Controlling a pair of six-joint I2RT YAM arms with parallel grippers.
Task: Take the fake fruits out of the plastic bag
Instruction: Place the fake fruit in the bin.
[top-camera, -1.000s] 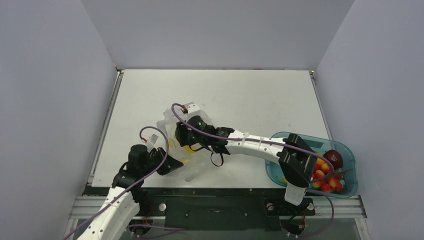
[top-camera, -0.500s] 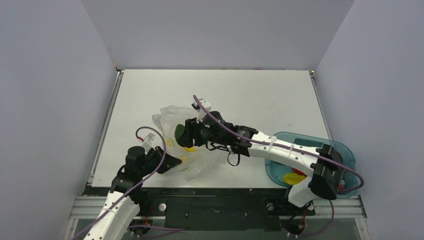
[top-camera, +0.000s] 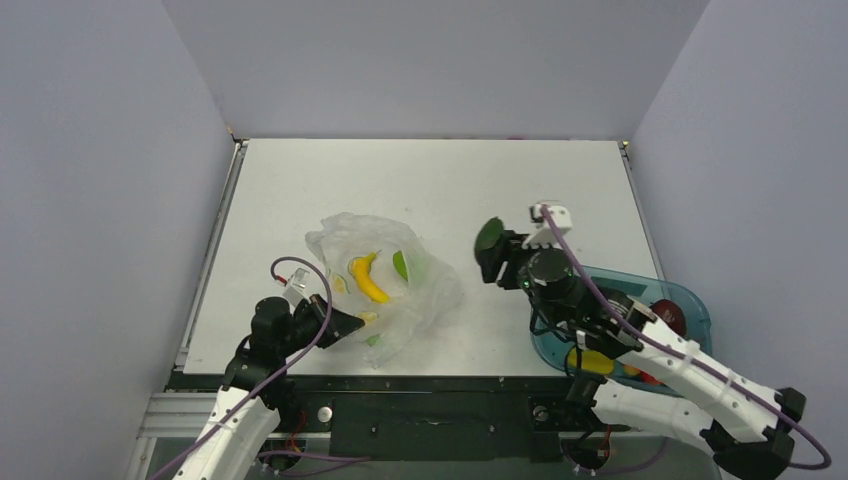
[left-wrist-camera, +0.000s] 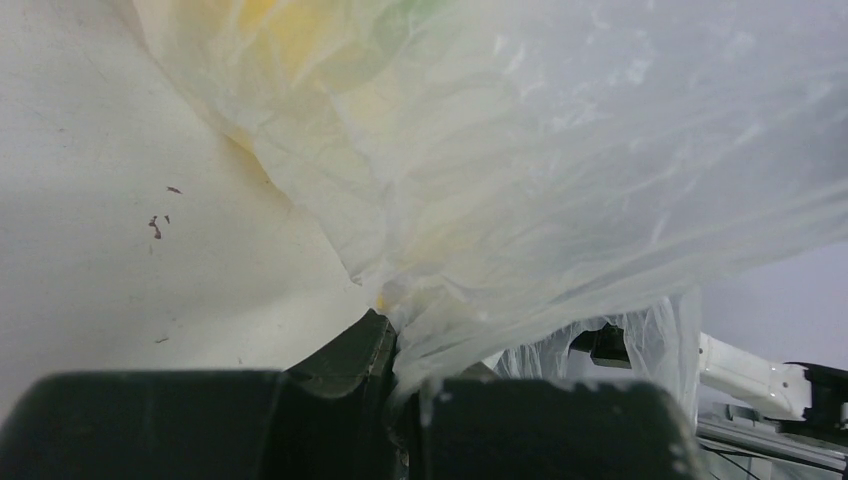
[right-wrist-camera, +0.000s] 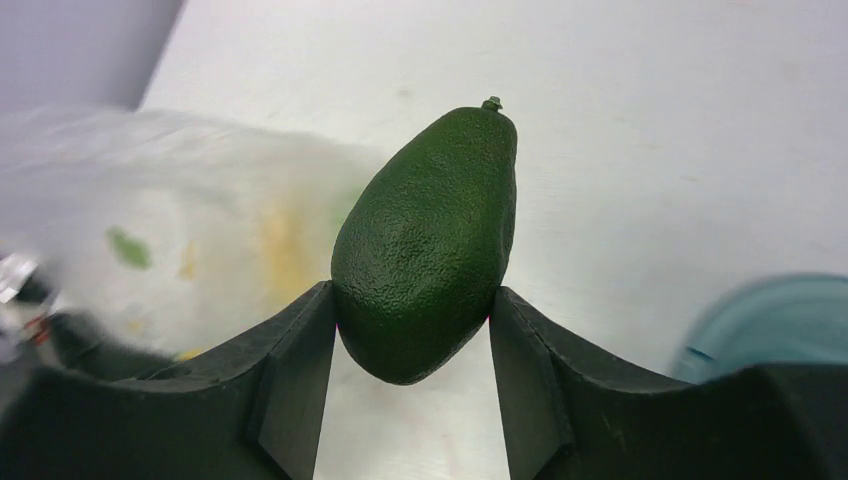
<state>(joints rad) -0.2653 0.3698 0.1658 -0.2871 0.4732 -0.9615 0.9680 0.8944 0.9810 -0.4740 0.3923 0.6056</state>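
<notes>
Green avocado (right-wrist-camera: 425, 240) sits clamped in our right gripper (right-wrist-camera: 412, 310), frame centre; our left gripper (left-wrist-camera: 400, 345) pinches plastic bag (left-wrist-camera: 560, 180) film, lower centre.

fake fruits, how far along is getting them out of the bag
Done: some fruits lie in the teal tray. In hand: right gripper holds an avocado clear of the plastic bag; left gripper pinches its edge. Left: banana and green piece inside.
</notes>
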